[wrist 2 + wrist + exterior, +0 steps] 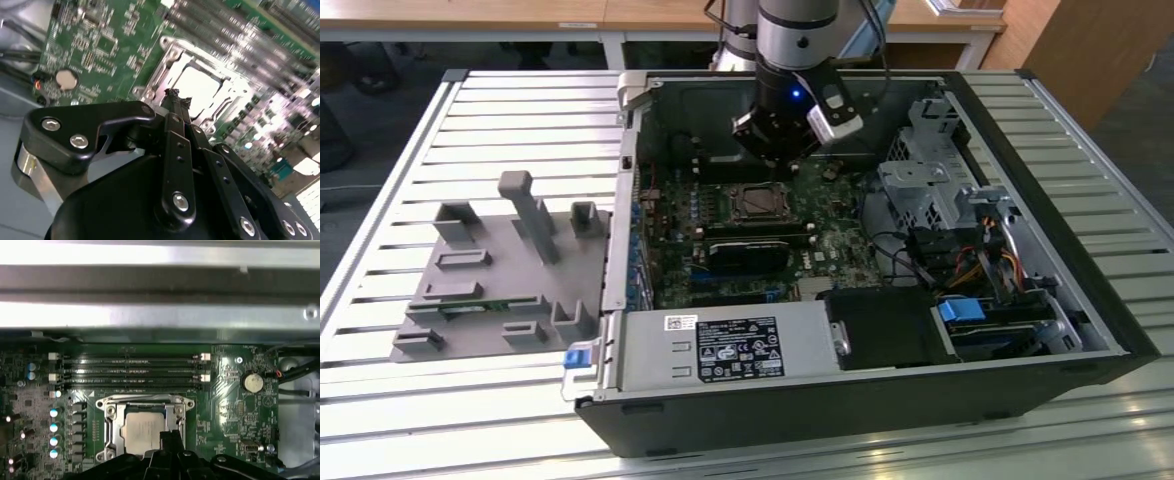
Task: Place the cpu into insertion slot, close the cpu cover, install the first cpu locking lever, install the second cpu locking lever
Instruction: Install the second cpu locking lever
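Hovering over the motherboard, the gripper (175, 95) has its fingers pressed together, apparently empty; the cpu (142, 432) sits in the insertion slot (759, 203), the cpu cover (111, 427) framing it. Descend squarely, slowly.

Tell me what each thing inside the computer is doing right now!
cpu: lying flat in the insertion slot, its metal top showing.
insertion slot: filled by the cpu.
cpu cover: down flat around the cpu.
hand: fingers shut together, holding nothing, tips right at the edge of the slot.
computer case: side open, lying on the slatted table.
round silver battery: sitting in its holder on the board.
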Controlling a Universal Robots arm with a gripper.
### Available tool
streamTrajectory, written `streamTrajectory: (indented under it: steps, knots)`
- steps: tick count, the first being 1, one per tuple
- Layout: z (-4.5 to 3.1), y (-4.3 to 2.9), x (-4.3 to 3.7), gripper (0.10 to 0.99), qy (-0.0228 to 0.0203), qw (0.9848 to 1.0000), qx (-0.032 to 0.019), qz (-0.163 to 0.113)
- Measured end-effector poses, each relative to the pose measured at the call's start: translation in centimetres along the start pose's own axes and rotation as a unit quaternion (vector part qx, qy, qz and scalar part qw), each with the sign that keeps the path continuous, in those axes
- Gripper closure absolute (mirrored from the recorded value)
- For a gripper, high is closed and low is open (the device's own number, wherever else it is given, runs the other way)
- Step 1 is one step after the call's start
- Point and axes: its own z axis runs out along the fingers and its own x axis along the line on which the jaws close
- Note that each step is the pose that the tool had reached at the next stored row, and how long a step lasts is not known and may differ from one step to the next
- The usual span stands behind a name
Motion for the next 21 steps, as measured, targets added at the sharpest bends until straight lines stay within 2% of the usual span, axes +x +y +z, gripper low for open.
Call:
streamTrajectory:
  steps: [3,4,9,10,13,18,21]
  knots:
    - [-0.02,-0.85,-0.01,0.980,0.0000,1.0000,-0.0022,0.000]
    - [-0.02,-1.04,-0.02,0.980,0.0002,1.0000,-0.0064,0.000]
    - [-0.02,-1.63,-0.02,0.980,0.0010,0.9988,-0.0492,0.002]
    - [-0.02,-1.86,-0.02,0.980,0.0012,0.9986,-0.0531,0.002]
    - [0.17,-2.56,-0.03,0.980,0.0017,0.9985,-0.0546,0.001]
    - [0.79,-3.44,-0.03,0.980,0.0058,0.9985,-0.0546,0.000]
    - [1.21,-3.86,-0.03,0.980,0.0112,0.9984,-0.0547,-0.002]
